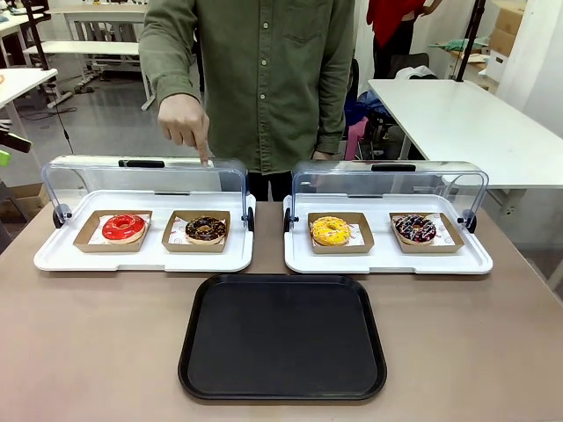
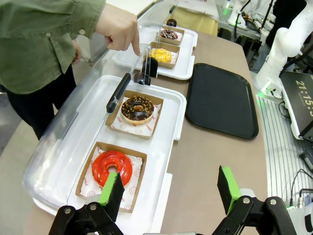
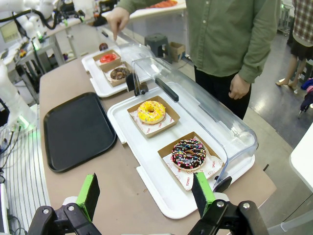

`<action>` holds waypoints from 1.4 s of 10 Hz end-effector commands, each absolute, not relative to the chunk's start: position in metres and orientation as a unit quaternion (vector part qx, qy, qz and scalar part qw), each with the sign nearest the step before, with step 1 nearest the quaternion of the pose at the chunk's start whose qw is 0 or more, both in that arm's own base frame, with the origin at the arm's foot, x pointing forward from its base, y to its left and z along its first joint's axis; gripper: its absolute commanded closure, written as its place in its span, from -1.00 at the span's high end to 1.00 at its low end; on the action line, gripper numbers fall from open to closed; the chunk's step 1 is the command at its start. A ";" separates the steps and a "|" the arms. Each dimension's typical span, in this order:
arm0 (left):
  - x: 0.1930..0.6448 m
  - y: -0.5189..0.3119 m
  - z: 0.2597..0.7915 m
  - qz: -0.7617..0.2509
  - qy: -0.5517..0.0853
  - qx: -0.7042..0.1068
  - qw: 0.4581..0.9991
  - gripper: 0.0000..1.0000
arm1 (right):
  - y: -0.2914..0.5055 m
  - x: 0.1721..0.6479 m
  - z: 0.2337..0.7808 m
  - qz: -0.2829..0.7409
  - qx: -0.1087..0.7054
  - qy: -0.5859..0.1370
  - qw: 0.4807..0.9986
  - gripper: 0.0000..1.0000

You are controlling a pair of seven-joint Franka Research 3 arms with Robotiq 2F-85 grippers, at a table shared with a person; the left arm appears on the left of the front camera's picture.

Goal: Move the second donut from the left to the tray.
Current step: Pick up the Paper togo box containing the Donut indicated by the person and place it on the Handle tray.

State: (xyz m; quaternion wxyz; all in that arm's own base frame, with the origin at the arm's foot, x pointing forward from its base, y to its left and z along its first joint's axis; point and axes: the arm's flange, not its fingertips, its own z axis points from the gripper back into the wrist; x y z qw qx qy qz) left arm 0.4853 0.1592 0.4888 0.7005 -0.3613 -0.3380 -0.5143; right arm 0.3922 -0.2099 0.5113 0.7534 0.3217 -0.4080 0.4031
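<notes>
The dark chocolate-glazed ring donut with brownish-orange crumbs [image 1: 206, 229] lies in a shallow brown cardboard box lined with white paper [image 1: 195, 249], second from the left in the row and well apart from the large flat black plastic tray [image 1: 281, 338], which lies bare on the brown tabletop [image 1: 88, 352] nearer the robot. The box sits on a white display tray [image 1: 145, 259] whose clear lid [image 1: 145, 180] is swung up, just beside a red-glazed donut [image 1: 123, 227] in a like box. A person in a green shirt points a forefinger of one hand [image 1: 183, 119] down at the lid's top edge, behind the chocolate donut. A second white display tray [image 1: 387, 262] to the right carries a yellow donut [image 1: 330, 230] and a dark sprinkled donut [image 1: 415, 229]. The left arm's jaws stand wide apart and bare above the red donut's end of its tray; the right arm's jaws, likewise wide and bare, hang by the sprinkled donut.
</notes>
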 end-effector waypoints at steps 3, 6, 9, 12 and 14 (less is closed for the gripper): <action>0.485 0.158 0.490 -0.511 -0.337 -0.363 0.702 1.00 | -0.206 0.391 0.512 0.402 0.324 -0.419 0.747 1.00; 0.485 0.158 0.490 -0.511 -0.337 -0.363 0.702 1.00 | -0.206 0.391 0.512 0.402 0.324 -0.419 0.747 1.00; 0.485 0.158 0.490 -0.511 -0.337 -0.363 0.702 1.00 | -0.206 0.391 0.512 0.402 0.324 -0.419 0.747 1.00; 0.485 0.141 0.504 -0.563 -0.332 -0.312 0.690 1.00 | -0.206 0.391 0.512 0.402 0.324 -0.419 0.747 1.00; 0.488 0.092 0.524 -0.613 -0.290 -0.247 0.692 1.00 | -0.206 0.391 0.512 0.402 0.324 -0.419 0.747 1.00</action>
